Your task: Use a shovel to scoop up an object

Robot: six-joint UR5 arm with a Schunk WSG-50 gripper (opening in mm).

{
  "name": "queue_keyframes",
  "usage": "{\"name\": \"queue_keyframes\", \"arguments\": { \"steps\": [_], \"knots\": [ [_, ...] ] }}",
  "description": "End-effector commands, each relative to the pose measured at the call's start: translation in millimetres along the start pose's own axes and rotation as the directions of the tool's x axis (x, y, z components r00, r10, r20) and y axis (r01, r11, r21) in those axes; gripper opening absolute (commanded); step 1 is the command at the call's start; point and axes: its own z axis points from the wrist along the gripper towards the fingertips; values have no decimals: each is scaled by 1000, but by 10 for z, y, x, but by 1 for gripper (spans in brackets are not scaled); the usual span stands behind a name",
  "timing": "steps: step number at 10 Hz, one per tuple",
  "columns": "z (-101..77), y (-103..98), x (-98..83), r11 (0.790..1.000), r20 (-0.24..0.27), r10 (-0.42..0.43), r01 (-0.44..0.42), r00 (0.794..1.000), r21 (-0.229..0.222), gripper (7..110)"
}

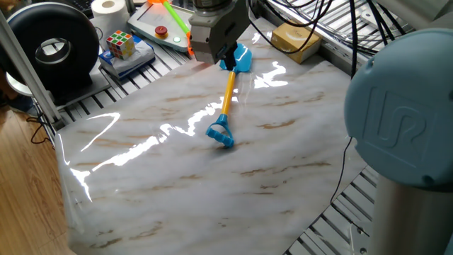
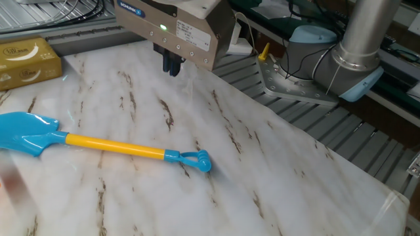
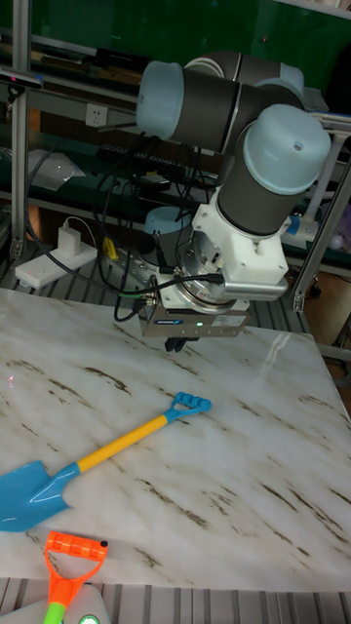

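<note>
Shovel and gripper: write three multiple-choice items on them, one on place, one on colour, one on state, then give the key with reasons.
1. Where does the shovel lie?
A. Flat on the marble table
B. On top of the tan box
C. On the wooden floor

2. What colour is the shovel's shaft?
A. Green
B. Yellow
C. Red

3. How is the gripper at this moment?
A. Closed on the shovel's shaft
B. Holding the tan box
C. Above the table, holding nothing

Key: 1 A, the whole shovel rests on the marble top, blade to loop. 2 B, the shaft between the blue blade and blue loop is yellow. 3 C, the gripper's fingers hang together clear of the shovel, with nothing between them.
</note>
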Motion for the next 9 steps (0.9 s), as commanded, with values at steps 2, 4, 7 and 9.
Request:
{"name": "queue_keyframes", "arguments": {
  "steps": [2, 4, 7, 9],
  "knots": [
    [-20, 143, -167, 998, 68, 8, -4, 998, -60, 7],
    [-64, 128, -499, 999, 202, -6, 17, 979, -51, 7],
    [-126, 203, -721, 996, 292, -22, 45, 956, -73, 7],
    [-66, 143, -502, 998, 205, -37, 48, 978, -50, 7]
  ]
}}
